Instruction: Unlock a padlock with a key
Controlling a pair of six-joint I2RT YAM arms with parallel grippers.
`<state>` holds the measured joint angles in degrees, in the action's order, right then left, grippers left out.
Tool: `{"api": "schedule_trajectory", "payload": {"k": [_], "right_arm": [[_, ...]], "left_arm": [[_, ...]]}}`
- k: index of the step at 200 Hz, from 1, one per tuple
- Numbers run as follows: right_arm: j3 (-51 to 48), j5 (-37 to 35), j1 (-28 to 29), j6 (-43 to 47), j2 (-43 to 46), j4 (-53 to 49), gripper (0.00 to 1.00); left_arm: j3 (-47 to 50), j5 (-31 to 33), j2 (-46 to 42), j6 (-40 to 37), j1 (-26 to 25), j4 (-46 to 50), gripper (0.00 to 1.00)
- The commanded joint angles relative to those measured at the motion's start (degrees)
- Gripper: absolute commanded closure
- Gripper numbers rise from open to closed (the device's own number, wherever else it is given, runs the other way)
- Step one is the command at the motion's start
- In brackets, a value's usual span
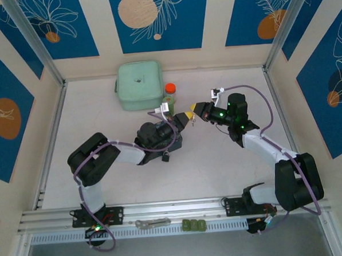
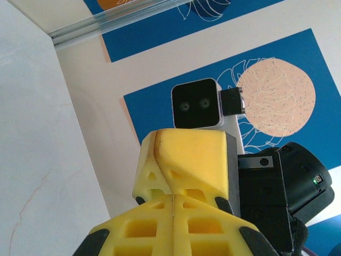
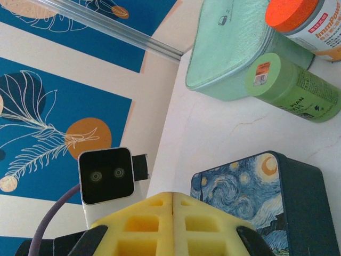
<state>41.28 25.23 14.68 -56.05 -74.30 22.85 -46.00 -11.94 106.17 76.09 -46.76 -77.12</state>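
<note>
My left gripper (image 1: 186,118) and right gripper (image 1: 196,110) meet tip to tip above the table's middle, both shut. In the left wrist view only the bare seam of my left gripper (image 2: 173,196) shows. Its upper end runs into the shut yellow fingers (image 2: 186,154) of the right gripper. From the right wrist, my right gripper (image 3: 172,193) has its pads pressed together. A small dark thing that looks like the padlock (image 1: 168,157) lies on the table by the blue swirly box (image 1: 177,140), under the left wrist.
A mint case (image 1: 139,85) and an orange-capped bottle (image 1: 169,96) stand behind the grippers, with a green bottle (image 3: 293,88) standing beside them. The blue box (image 3: 256,197) sits just below the left wrist. A grey tool (image 1: 153,223) and green pieces (image 1: 194,224) lie on the front rail.
</note>
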Motion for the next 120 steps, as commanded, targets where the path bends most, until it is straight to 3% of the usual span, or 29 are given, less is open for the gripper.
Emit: {"api": "schedule_trajectory", "payload": {"k": [1, 12, 25, 39, 68, 91, 120], "right_arm": [[1.9, -0.4, -0.2, 3.7, 0.8, -3.5, 1.00], [3.5, 1.5, -0.7, 6.1, 0.6, -5.7, 1.00], [5.7, 4.7, -1.9, 9.6, -0.1, -9.9, 1.00], [8.6, 10.3, -3.8, 12.7, -1.4, -14.3, 1.00], [14.7, 21.6, -5.2, 18.8, -5.5, -23.0, 1.00], [19.2, 25.5, -4.0, 24.0, -8.5, -30.4, 1.00], [21.7, 26.6, -2.3, 26.4, -10.4, -33.8, 1.00]], "left_arm": [[0.4, -0.6, -1.4, 0.1, -0.5, -3.6, 0.72], [1.2, -1.1, -1.9, 0.3, -0.4, -3.6, 0.51], [2.7, -2.1, -3.2, -0.4, 0.6, -3.6, 0.43], [4.6, -4.0, -4.6, -1.0, 2.7, -3.4, 0.45], [3.8, -13.2, -6.3, -3.1, 6.1, 0.8, 0.62], [1.3, -19.8, -8.6, -8.6, 6.5, 9.1, 0.61], [-0.5, -23.6, -10.1, -13.0, 6.5, 14.9, 0.60]]}}
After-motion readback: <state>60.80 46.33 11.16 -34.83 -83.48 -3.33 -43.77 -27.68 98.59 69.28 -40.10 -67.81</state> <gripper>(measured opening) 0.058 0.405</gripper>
